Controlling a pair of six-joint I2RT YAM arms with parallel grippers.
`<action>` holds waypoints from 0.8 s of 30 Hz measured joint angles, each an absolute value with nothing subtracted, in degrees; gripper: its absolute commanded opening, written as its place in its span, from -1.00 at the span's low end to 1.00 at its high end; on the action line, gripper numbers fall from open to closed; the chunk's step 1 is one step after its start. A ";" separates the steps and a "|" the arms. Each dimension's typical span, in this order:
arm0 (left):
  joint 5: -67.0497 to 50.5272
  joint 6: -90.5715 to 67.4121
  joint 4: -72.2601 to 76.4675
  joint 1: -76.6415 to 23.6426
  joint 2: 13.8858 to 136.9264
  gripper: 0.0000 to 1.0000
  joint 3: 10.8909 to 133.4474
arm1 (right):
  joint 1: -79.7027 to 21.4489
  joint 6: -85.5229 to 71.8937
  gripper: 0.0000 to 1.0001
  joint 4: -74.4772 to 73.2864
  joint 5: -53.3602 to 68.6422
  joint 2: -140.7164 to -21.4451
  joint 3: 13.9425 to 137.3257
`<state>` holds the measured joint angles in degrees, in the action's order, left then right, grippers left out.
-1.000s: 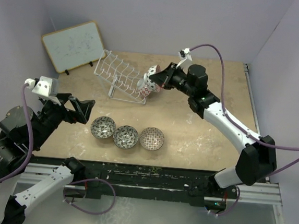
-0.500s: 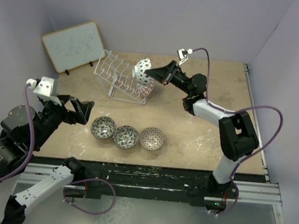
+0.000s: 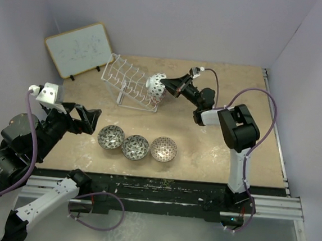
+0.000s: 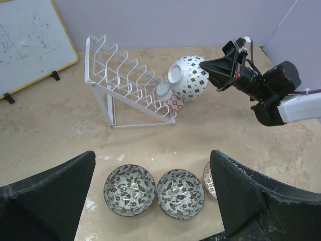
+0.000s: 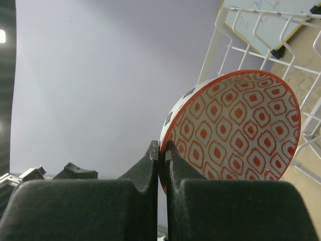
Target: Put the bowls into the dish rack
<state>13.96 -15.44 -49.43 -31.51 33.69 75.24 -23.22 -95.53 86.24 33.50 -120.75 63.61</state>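
Your white wire dish rack stands far, left of centre, with the wood-framed whiteboard behind it to the left. A red-patterned ceramic bowl sits in the rack's right end. The right gripper holds a diamond-patterned ceramic bowl just beside it. Three round patterned ceramic bowls line up nearer you.

**Lilac walls, sandy tabletop**

We're looking at a tight booth. Plain lavender walls close in at the back, the left and the right, all under soft, even light. The table is mottled beige with pale scuffs. Up in the back-left corner a wood-framed whiteboard leans on small black feet, faintly scribbled. Along the near edge runs a worn black strip, then a silver metal rail, with grey floor below.
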 measured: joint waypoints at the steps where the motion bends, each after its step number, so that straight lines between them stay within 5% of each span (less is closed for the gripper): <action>1: 13.96 -15.46 -49.43 -31.51 33.69 0.98 75.24 | -23.22 -95.85 -1.00 86.08 33.15 -120.99 63.61; 24: 14.87 -15.88 -51.48 -31.51 32.93 0.98 75.24 | -25.50 -103.59 -1.00 88.79 30.48 -132.42 74.15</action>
<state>14.87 -15.88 -51.48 -31.51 32.93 75.24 -25.50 -103.59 88.79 30.48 -132.42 74.15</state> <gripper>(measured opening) 0.990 0.032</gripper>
